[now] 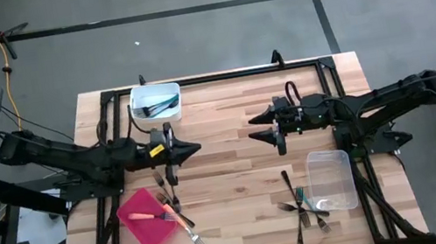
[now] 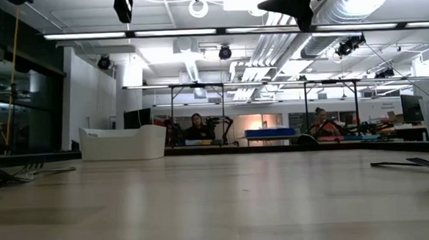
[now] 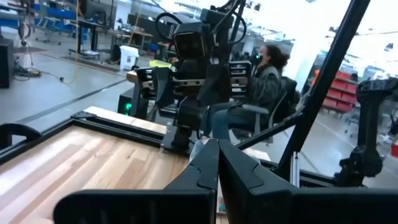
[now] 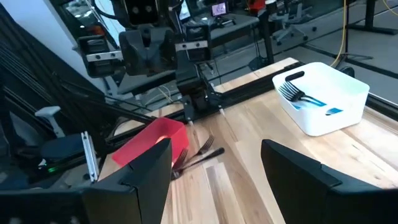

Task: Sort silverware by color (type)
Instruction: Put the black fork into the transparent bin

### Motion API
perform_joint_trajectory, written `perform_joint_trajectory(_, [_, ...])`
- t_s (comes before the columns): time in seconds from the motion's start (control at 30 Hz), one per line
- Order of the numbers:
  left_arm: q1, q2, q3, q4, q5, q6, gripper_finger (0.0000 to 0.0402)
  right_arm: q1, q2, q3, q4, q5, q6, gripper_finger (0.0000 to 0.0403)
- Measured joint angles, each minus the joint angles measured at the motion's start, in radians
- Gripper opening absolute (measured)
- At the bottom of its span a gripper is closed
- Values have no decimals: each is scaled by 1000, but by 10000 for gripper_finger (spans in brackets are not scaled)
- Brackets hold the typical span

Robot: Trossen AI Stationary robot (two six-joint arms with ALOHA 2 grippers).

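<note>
several slim forks [image 1: 303,208] lie on pale planked wood table [image 1: 234,164].

Left end effector [image 1: 194,149] closed, empty; right end effector [image 1: 253,128] partly open, raised.

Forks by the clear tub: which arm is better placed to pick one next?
Right. Its gripper is open and above that side; the forks lie by the clear tub. The left gripper is shut, farther off.

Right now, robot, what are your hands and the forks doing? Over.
Left gripper shut, right gripper open, both empty above mid-table. Forks loose by clear tub; more at red tray, white tub. Nothing blocking.
</note>
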Motion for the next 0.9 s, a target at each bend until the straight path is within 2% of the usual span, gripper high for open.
perform_joint_trajectory(0.27, [0, 0, -2, 8, 0, -5, 0, 0, 0, 0, 2, 0, 16, 232])
perform_joint_trajectory(0.4, [0, 0, -2, 8, 0, -5, 0, 0, 1, 28, -36, -2, 210, 232])
perform_joint_trajectory(0.5, [0, 0, -2, 7, 0, -5, 0, 0, 0, 149, -228, -31, 332, 232])
perform_joint_trajectory(0.7, [1, 0, -1, 4, -2, 53, 0, 40, 80, 430, -788, -54, 442, 232])
perform_joint_trajectory(0.8, [1, 0, -1, 0, -4, 52, 0, 78, 150, 500, -969, -72, 568, 232])
perform_joint_trajectory(0.9, [1, 0, -1, -3, -4, 41, 0, 127, 222, 517, -1075, -139, 697, 232])
